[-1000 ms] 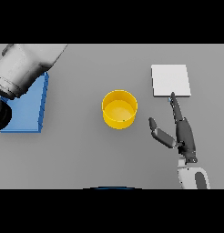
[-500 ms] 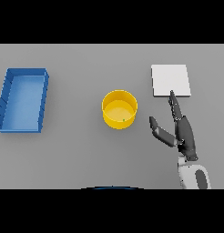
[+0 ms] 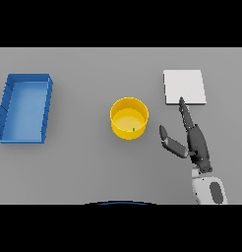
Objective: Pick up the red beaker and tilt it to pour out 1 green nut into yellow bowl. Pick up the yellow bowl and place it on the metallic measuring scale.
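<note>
The yellow bowl [image 3: 129,117] stands upright near the middle of the table, with one small green nut [image 3: 134,130] inside it near its front right wall. The metallic measuring scale [image 3: 184,86] is a pale square plate at the back right. My right hand [image 3: 196,142] is open to the right of the bowl, fingers straight and pointing toward the scale's front edge, thumb spread toward the bowl without touching it. Neither my left hand nor the red beaker shows in the head view.
A blue rectangular tray [image 3: 24,108] lies at the left side of the grey table, its inside bare.
My left arm, which covered the blue tray's left part a second ago, has withdrawn out of view. The right hand has barely moved.
</note>
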